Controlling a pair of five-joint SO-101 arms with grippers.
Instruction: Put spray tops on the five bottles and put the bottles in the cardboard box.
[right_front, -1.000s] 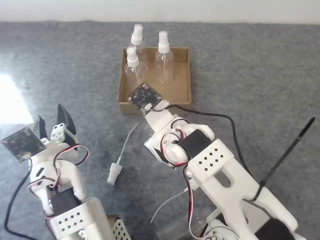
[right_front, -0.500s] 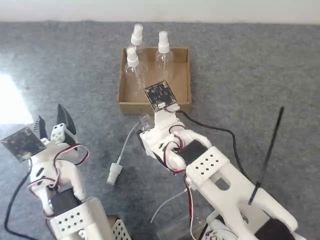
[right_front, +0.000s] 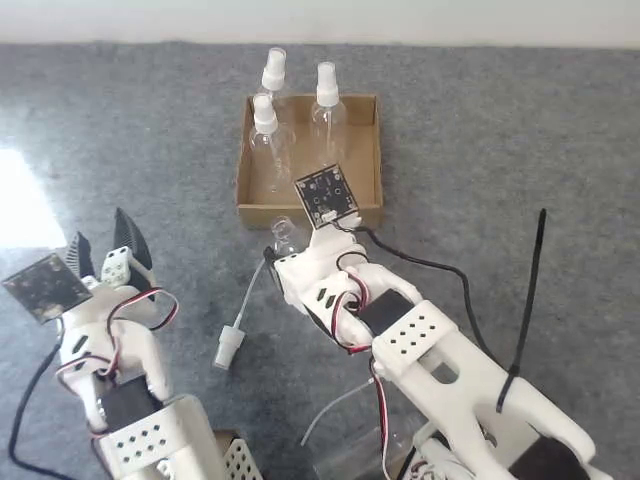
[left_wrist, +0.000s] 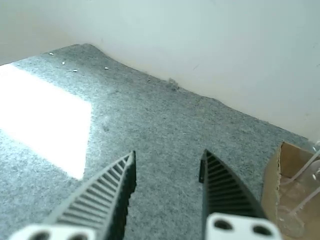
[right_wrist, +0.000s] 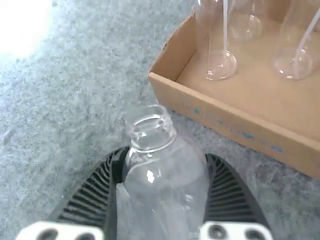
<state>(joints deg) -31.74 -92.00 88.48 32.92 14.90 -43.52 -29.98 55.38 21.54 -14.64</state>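
We saw the right gripper (right_wrist: 166, 156) pinching an uncapped bottle (right_wrist: 159, 175) just beside the cardboard box (right_wrist: 225, 122), its base cut off from view, while the left gripper (left_wrist: 167, 161) stood spread over the grey mat (left_wrist: 150, 107).

— Anything here you can actually read?
— No, nothing legible. The cardboard box (right_wrist: 280, 131) has a row of small blue marks (right_wrist: 220, 122) on the outside of one wall, just under the rim.
— Letters or numbers?
— I cannot tell; they are too small and faint to make out. No other print can be read.
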